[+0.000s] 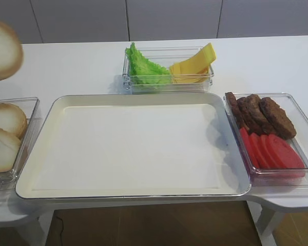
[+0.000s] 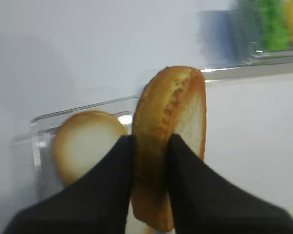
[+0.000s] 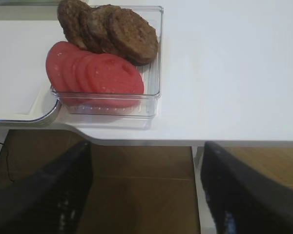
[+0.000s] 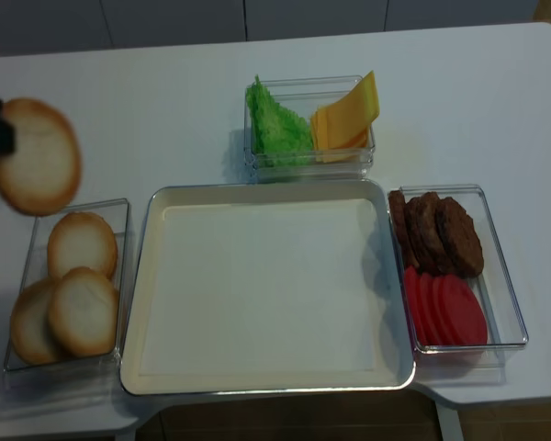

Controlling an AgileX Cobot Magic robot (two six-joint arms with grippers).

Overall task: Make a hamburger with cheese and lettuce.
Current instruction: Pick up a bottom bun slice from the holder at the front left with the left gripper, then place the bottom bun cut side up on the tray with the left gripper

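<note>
My left gripper (image 2: 151, 146) is shut on a golden-brown bun half (image 2: 168, 122), pinching it on edge above the clear bun container (image 2: 39, 126). In the overhead view the held bun (image 4: 35, 156) hangs above the table's far left, and it also shows in the other high view (image 1: 2, 48). Three more bun halves (image 4: 78, 243) lie in that container. The green lettuce (image 1: 143, 69) and the yellow-orange cheese slices (image 1: 195, 66) share a clear box behind the empty white tray (image 1: 133, 148). My right gripper (image 3: 146, 161) is open and empty, in front of the table's front edge, short of the tomato box.
A clear box (image 1: 297, 110) right of the tray holds dark meat patties (image 1: 259, 115) and red tomato slices (image 1: 269, 151); both show in the right wrist view (image 3: 107, 53). The table's front edge (image 3: 185, 141) runs just ahead of the right gripper.
</note>
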